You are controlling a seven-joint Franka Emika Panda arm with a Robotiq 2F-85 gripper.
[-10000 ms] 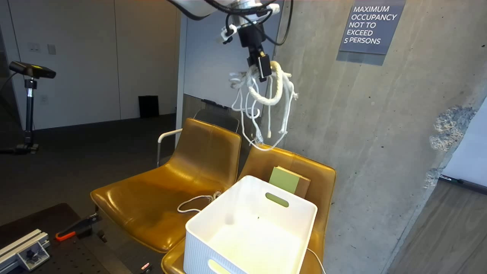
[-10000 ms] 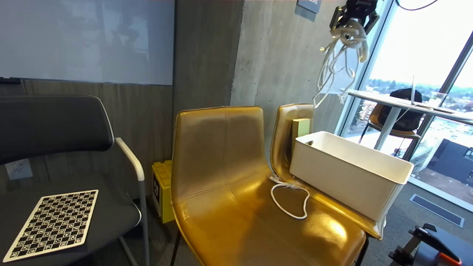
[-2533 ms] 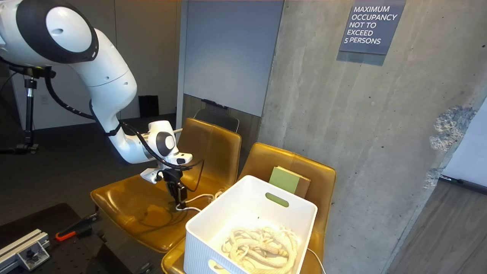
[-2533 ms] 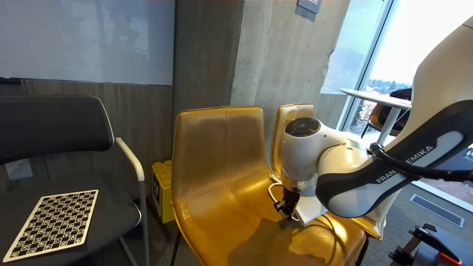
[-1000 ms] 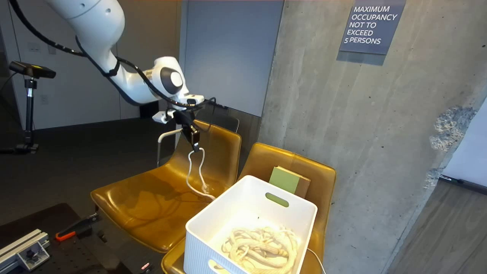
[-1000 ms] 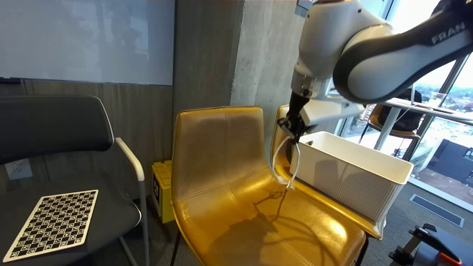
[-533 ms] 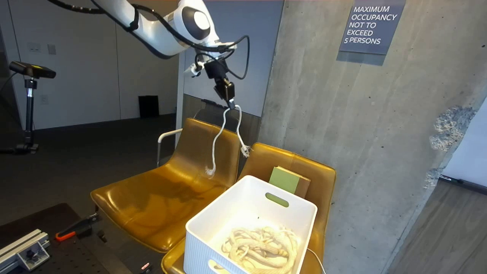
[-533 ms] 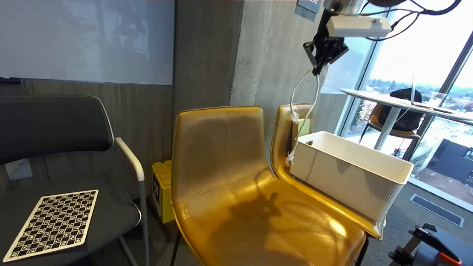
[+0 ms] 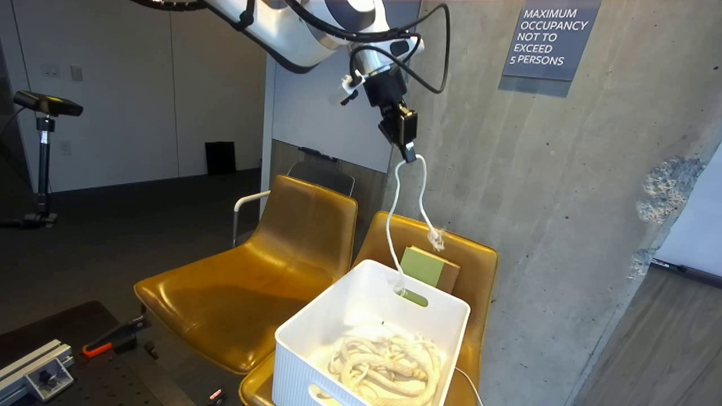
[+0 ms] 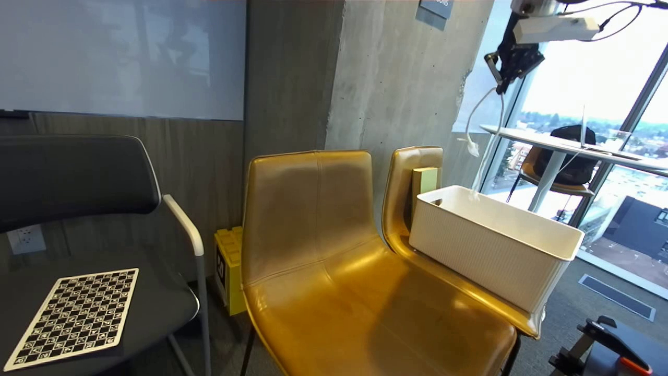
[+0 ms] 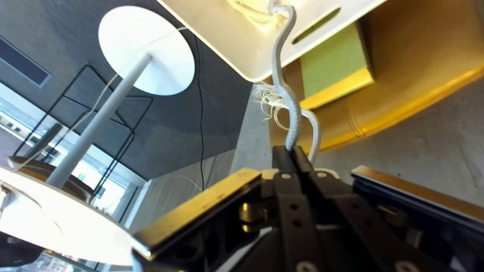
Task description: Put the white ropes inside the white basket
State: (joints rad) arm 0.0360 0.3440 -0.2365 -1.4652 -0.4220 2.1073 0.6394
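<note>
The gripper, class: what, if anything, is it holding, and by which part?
A white rope, pinched partway along its length, not at an end; two lengths hang from the gripper.

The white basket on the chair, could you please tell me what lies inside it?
A tangled heap of pale ropes lies inside the white basket. One end of the rope held in the gripper hangs at its opening. Whatever is under the heap is covered.
</note>
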